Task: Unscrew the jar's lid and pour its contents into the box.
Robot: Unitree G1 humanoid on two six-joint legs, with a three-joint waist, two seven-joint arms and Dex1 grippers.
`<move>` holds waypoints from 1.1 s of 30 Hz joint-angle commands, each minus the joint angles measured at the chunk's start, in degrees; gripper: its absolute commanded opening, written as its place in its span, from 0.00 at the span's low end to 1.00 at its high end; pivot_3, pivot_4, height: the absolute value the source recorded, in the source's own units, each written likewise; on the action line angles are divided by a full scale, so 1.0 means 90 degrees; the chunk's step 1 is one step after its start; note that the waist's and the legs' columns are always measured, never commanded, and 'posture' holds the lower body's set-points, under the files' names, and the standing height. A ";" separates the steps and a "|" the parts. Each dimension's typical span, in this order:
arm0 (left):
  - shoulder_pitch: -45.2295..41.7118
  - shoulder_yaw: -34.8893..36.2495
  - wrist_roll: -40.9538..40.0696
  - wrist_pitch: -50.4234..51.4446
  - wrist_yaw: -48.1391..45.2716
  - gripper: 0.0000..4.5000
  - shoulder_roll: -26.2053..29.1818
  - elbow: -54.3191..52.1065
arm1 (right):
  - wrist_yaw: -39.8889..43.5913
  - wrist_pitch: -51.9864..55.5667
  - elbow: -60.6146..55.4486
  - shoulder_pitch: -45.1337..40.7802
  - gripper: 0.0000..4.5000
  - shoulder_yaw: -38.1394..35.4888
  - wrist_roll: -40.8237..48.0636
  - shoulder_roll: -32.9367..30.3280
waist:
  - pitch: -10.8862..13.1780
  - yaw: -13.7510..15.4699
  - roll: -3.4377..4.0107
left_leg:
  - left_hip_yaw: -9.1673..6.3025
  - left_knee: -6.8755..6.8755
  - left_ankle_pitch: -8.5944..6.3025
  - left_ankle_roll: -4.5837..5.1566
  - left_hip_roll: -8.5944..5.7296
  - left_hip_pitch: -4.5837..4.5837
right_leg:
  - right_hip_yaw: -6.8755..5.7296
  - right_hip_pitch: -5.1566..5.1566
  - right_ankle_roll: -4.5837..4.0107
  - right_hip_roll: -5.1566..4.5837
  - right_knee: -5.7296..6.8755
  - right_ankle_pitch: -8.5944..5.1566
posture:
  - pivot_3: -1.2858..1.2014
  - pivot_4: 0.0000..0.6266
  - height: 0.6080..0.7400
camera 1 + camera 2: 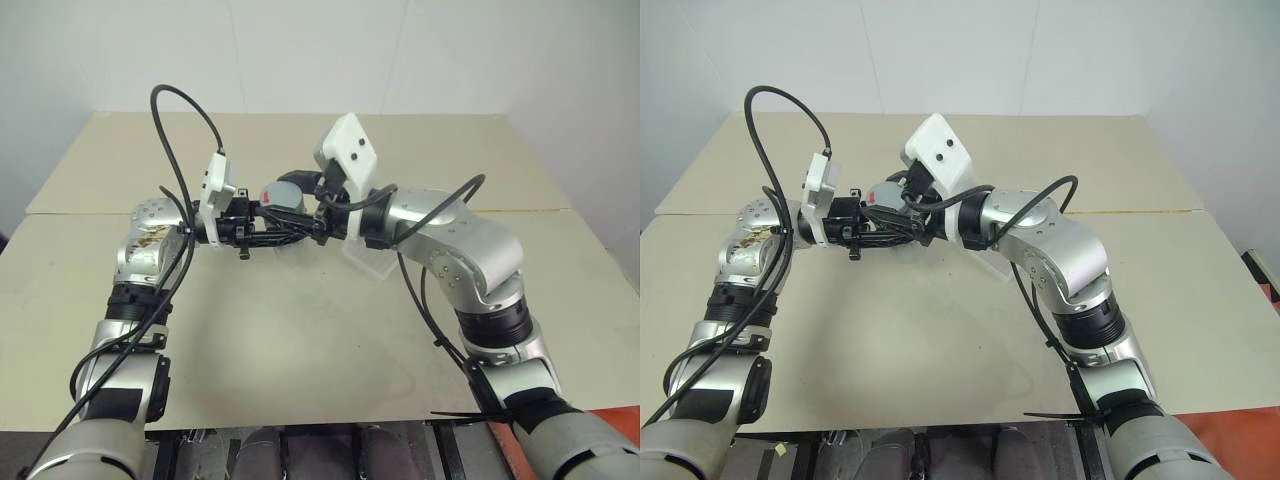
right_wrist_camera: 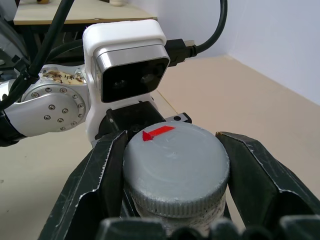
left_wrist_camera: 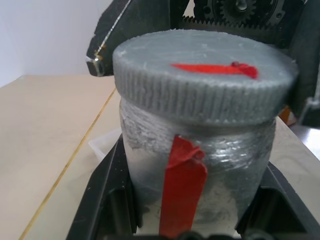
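The silver-grey jar (image 3: 220,170), with a red stripe down its side, is held above the table with my left gripper (image 1: 280,224) shut on its body. The ribbed lid (image 2: 175,165), marked red on top, sits on the jar. My right gripper (image 1: 302,196) comes in from the opposite side and is closing on the lid, one black finger (image 2: 100,175) on each side of it. The contents are hidden inside the jar. The clear plastic box (image 1: 366,262) lies on the table just below and behind my right wrist.
The beige table (image 1: 300,340) is made of two boards with a seam (image 1: 560,211) running across. Black cables (image 1: 175,130) loop over both forearms. A white wall stands behind the table's far edge.
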 commanded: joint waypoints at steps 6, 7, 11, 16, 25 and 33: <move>0.0081 -0.0090 -0.0112 0.0054 -0.0478 0.43 0.0208 -0.0419 | 0.0224 -0.0377 -0.0042 -0.0085 0.62 -0.0069 -0.0203 -0.0019 | 0.0001 -0.0011 0.0001 | 0.0000 -0.0001 0.0000 -0.0001 0.0001 0.0000 | 0.0000 -0.0002 0.0000 0.0000 0.0000 0.0000 | 0.52 0.24 1.00; 0.0088 -0.0123 -0.0129 0.0072 -0.0604 0.43 0.0245 -0.0414 | 0.0364 -0.0432 -0.0029 -0.0061 0.62 -0.0072 -0.0161 -0.0058 | 0.0001 -0.0011 0.0001 | 0.0000 -0.0001 0.0000 -0.0001 0.0001 0.0000 | 0.0000 -0.0001 0.0000 0.0001 0.0000 0.0000 | 0.52 0.24 1.00; 0.0153 -0.0421 -0.0437 0.0031 -0.0925 0.43 0.0547 -0.0524 | 0.1688 -0.1008 0.0183 0.0141 0.62 -0.0201 0.0305 -0.0274 | 0.0001 0.0003 0.0001 | 0.0001 0.0000 -0.0001 0.0002 0.0000 0.0000 | -0.0002 0.0001 0.0000 0.0000 -0.0002 0.0000 | 0.52 0.24 1.00; 0.0306 -0.1001 -0.1170 -0.0059 -0.0925 0.43 0.1083 -0.0705 | 0.3753 -0.1848 0.0977 0.0084 0.62 -0.0096 0.0616 -0.0625 | 0.0002 -0.0002 0.0002 | -0.0003 0.0000 -0.0020 0.0033 0.0001 0.0001 | -0.0001 0.0002 0.0000 0.0001 -0.0003 0.0000 | 0.52 0.24 1.00; 0.0402 -0.1743 -0.1994 -0.0234 -0.0925 0.43 0.1603 -0.1057 | 0.5471 -0.2760 0.2730 -0.0573 0.62 0.0143 0.0333 -0.0298 | 0.0006 -0.0018 0.0008 | -0.0004 0.0000 -0.0018 0.0031 0.0005 0.0009 | 0.0005 -0.0007 0.0000 0.0004 0.0027 -0.0001 | 0.52 0.24 1.00; 0.0556 -0.1156 -0.1635 -0.0228 -0.0671 0.43 0.1332 -0.0740 | 0.4378 -0.2769 0.2648 -0.0301 0.99 -0.0319 0.0082 -0.0106 | 0.0006 0.0009 0.0009 | 0.0004 0.0006 0.0003 -0.0006 0.0004 0.0004 | 0.0003 -0.0010 0.0000 0.0002 0.0027 -0.0001 | 0.52 0.24 1.00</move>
